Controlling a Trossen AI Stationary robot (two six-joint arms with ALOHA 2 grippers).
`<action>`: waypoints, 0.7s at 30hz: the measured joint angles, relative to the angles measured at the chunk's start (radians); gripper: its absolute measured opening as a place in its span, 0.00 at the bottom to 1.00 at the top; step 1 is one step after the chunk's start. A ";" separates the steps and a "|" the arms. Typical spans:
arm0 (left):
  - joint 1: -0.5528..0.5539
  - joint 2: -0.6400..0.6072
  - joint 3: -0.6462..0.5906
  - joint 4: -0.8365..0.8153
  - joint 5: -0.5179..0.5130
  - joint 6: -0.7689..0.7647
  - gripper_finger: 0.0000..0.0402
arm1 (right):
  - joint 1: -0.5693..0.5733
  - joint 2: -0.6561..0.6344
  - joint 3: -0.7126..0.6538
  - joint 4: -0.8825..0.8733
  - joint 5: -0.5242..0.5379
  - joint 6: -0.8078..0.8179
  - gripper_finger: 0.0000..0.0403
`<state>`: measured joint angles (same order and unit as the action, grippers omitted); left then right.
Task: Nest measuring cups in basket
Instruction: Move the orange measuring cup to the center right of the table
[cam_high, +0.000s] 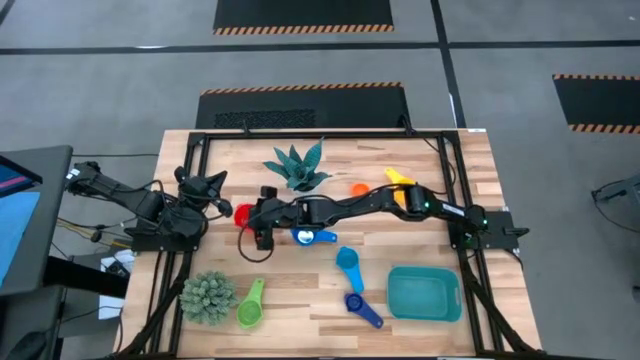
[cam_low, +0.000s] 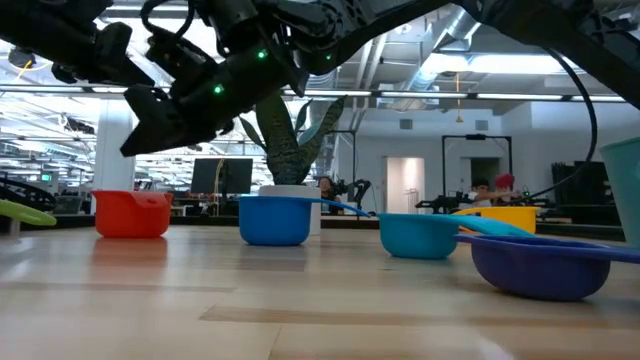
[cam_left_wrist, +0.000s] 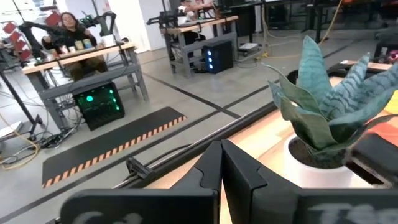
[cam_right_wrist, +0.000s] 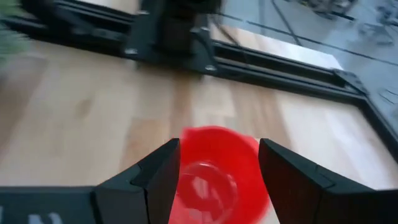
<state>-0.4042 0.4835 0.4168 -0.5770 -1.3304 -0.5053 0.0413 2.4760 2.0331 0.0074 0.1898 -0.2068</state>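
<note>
Bare wood (cam_high: 300, 290) (mid-table) beside basket (cam_high: 424, 294)

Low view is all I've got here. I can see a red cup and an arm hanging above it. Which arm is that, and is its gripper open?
Observer: It's the right arm, stretched across the table. Its gripper is open, fingers either side of the red cup, not closed on it.
Operator: Where's the left arm?
Observer: Folded at the table's left edge, gripper shut, pointing toward the teal plant.
Operator: Anything in the basket?
Observer: From above, the basket shows no cups; two blue cups lie just left of it.
</note>
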 joint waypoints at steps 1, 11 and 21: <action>0.000 0.000 0.000 0.000 0.001 0.000 0.00 | 0.003 0.000 0.000 -0.002 -0.018 -0.001 0.59; 0.000 0.000 0.000 0.000 0.022 -0.004 0.00 | 0.018 0.023 0.004 0.020 -0.058 0.031 0.59; 0.000 0.001 0.000 0.012 0.041 -0.003 0.00 | 0.016 0.080 0.001 0.059 -0.023 0.016 0.59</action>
<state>-0.4038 0.4842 0.4164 -0.5650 -1.2895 -0.5087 0.0574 2.5557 2.0338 0.0663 0.1672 -0.1905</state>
